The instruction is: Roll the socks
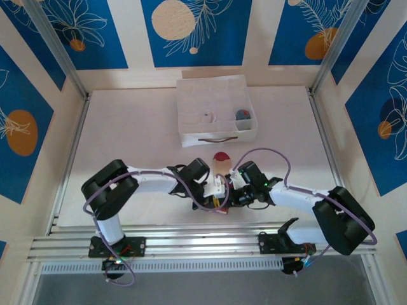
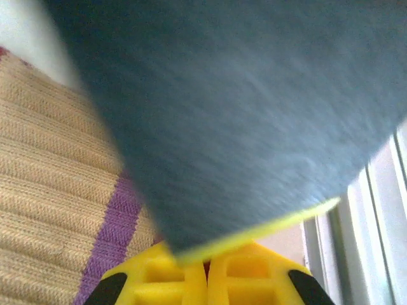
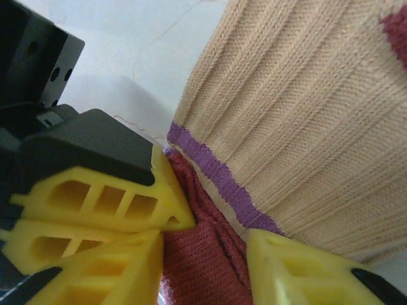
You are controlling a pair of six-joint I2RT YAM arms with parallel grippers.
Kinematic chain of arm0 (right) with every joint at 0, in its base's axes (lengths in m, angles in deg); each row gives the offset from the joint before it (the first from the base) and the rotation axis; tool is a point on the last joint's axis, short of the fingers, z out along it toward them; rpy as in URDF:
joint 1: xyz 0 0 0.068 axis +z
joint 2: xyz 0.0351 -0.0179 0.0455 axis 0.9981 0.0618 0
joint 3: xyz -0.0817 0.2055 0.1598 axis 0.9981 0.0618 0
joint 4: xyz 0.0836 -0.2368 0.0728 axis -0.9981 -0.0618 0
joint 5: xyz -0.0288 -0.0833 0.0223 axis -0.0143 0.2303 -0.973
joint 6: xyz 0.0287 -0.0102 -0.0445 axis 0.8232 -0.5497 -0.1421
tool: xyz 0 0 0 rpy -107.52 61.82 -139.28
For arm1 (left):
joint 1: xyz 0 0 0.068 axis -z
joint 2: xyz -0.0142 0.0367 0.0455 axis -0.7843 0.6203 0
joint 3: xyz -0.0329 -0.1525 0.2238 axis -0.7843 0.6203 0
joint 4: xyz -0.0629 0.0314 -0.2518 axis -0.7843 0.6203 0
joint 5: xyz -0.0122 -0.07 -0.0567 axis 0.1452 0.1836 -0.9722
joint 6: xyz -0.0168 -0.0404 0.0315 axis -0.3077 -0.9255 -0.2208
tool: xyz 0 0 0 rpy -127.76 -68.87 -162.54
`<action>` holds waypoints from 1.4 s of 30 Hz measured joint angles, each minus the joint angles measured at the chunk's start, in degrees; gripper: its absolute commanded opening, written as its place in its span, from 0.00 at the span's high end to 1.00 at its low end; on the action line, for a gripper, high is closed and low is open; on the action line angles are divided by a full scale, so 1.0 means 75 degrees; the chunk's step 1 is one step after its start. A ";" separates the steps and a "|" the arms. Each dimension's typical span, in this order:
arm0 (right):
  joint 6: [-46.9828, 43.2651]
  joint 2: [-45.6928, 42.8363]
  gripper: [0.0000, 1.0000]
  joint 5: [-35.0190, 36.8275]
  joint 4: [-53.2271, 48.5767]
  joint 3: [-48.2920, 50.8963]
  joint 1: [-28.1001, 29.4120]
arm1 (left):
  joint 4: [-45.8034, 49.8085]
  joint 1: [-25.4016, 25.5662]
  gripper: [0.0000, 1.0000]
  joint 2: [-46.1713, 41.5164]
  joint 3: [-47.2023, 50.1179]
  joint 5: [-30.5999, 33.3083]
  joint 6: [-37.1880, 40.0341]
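The tan sock [image 1: 220, 170] lies flat just in front of the box, its maroon toe [image 1: 220, 156] pointing away from me. Both grippers meet at its near end. My left gripper [image 1: 218, 190] [image 2: 206, 262] is shut, a sliver of maroon cuff pinched between its yellow fingers. My right gripper [image 1: 234, 190] [image 3: 205, 249] has its jaws apart with the bunched maroon cuff [image 3: 203, 267] between them. The tan body runs up to the right, the purple stripe down to the right, in my right wrist view. A white sock [image 1: 208, 117] and a grey sock [image 1: 243, 115] sit in the box.
The white fabric compartment box [image 1: 197, 95] stands at the back centre, handle toward me. A blurred grey-blue surface with a yellow edge [image 2: 254, 114] hangs very close over the left wrist lens. Aluminium rails [image 1: 191, 244] run along the near edge.
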State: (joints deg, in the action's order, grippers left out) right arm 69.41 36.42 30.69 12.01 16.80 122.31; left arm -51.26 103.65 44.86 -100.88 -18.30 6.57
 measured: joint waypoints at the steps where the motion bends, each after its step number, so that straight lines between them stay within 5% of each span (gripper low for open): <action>1: 0.0006 0.0023 0.56 0.0003 0.0055 0.0000 0.0003 | 0.0055 -0.0073 1.00 0.0070 -0.0055 -0.0154 -0.0131; 8: 0.0015 0.0050 0.62 0.0102 0.0242 -0.0003 0.0038 | 0.0405 -0.0469 1.00 0.0472 -0.0364 -0.0988 -0.0970; 15: 0.0318 0.0358 1.00 0.0469 0.0134 -0.0283 0.0189 | 0.0431 -0.0627 0.88 0.0472 -0.0361 -0.1061 -0.1448; 20: 0.0414 0.0618 1.00 0.0548 -0.0192 -0.0469 0.0108 | -0.0323 -0.0685 0.69 0.0029 0.0254 -0.0991 -0.1265; 27: 0.0245 0.1291 1.00 0.0108 -0.0985 -0.1037 -0.0469 | -0.2725 -0.0764 0.43 -0.2582 0.2798 -0.0303 -0.0128; 34: -0.0064 0.1784 1.00 -0.0256 -0.1536 -0.1498 -0.0635 | -0.3821 -0.0408 0.40 -0.3296 0.3261 0.0962 0.1367; 42: -0.0347 0.1999 1.00 -0.0458 -0.1792 -0.1676 -0.0694 | -0.4028 -0.0009 0.40 -0.2261 0.2935 0.1309 0.2154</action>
State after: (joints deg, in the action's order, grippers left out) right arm 66.81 51.41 27.26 -1.43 4.23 117.11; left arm -81.47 103.58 27.90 -78.87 -8.48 22.73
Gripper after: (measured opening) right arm 0.065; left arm 0.602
